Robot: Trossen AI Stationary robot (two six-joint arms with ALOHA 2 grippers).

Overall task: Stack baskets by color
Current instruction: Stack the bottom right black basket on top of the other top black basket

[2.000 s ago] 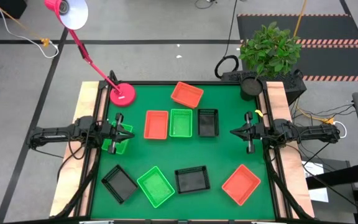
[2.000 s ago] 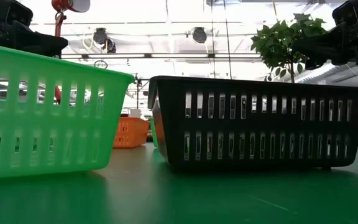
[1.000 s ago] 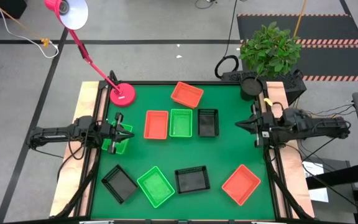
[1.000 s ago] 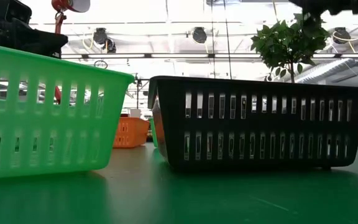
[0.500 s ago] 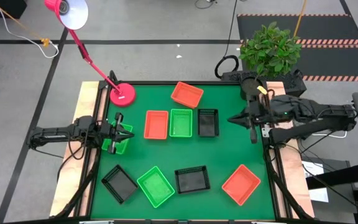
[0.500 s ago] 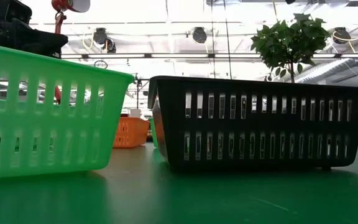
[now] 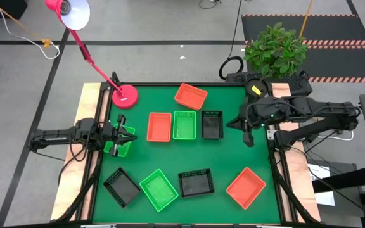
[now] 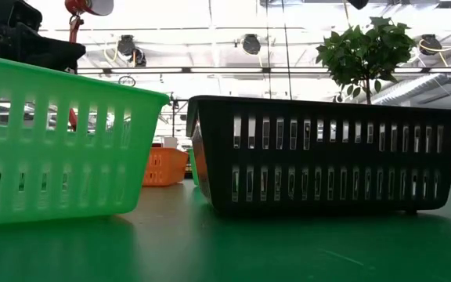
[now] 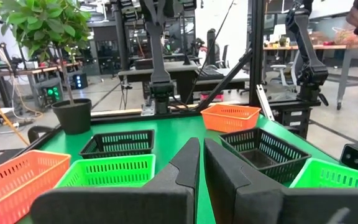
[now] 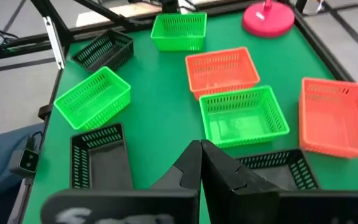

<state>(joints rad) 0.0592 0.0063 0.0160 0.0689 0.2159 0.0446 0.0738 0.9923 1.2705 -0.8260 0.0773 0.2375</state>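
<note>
Nine baskets lie scattered on the green table. In the middle, an orange one (image 7: 160, 126), a green one (image 7: 184, 125) and a black one (image 7: 211, 125) stand side by side. A second orange one (image 7: 191, 95) sits at the far edge. Along the near edge are a black one (image 7: 121, 187), a green one (image 7: 158, 189), a black one (image 7: 196, 183) and an orange one (image 7: 245, 187). My left gripper (image 7: 130, 134) is shut and level above a green basket (image 7: 116, 145) at the left edge. My right gripper (image 7: 233, 123) is shut, raised and tipped down, just right of the middle black basket.
A pink lamp base (image 7: 125, 96) stands in the table's far left corner, its stem leaning out past that corner. A potted plant (image 7: 275, 50) stands beyond the far right corner. Bare green surface (image 7: 239, 152) lies between the middle row and the near right basket.
My right gripper has risen from the table's right edge, moved in toward the middle black basket and tipped its fingers downward, staying shut. The baskets have not moved.
</note>
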